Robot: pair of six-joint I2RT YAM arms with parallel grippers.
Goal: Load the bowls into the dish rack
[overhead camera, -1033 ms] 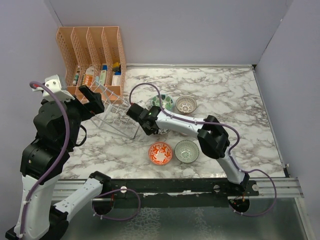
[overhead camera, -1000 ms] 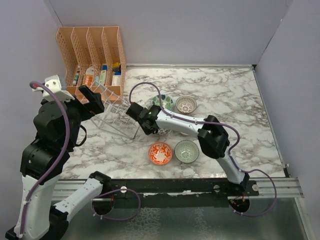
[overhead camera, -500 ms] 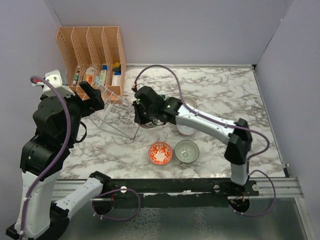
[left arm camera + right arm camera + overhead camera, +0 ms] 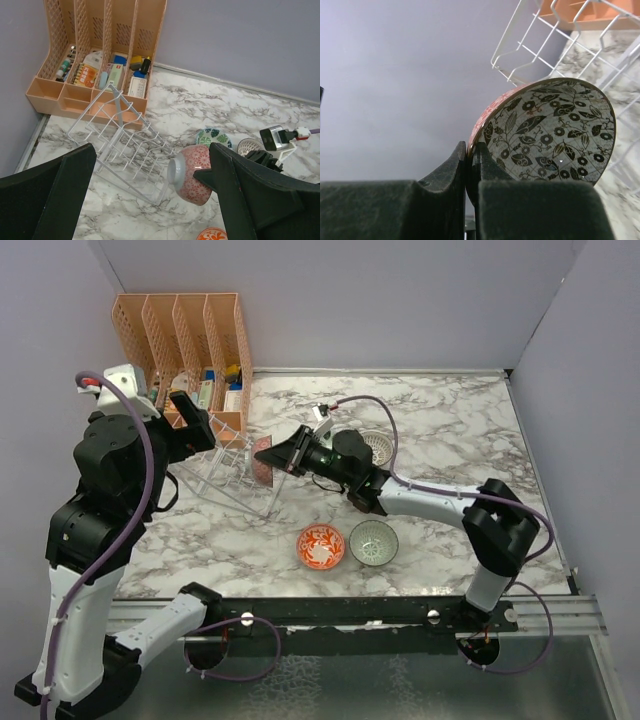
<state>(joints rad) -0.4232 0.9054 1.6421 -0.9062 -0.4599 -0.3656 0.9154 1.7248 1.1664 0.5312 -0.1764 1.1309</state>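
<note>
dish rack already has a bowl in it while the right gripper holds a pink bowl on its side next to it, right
No: the dish rack is empty, as the left wrist view shows. The right gripper does hold the pink bowl on its side beside it.

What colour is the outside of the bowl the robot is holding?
Pinkish-red with a small white pattern. The held bowl shows it best in the left wrist view.

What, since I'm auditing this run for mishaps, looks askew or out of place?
Nothing clearly: the dish rack stands normally on the table, and its raised, sloping sides are just its shape. The right gripper holds a bowl on edge beside it.
</note>
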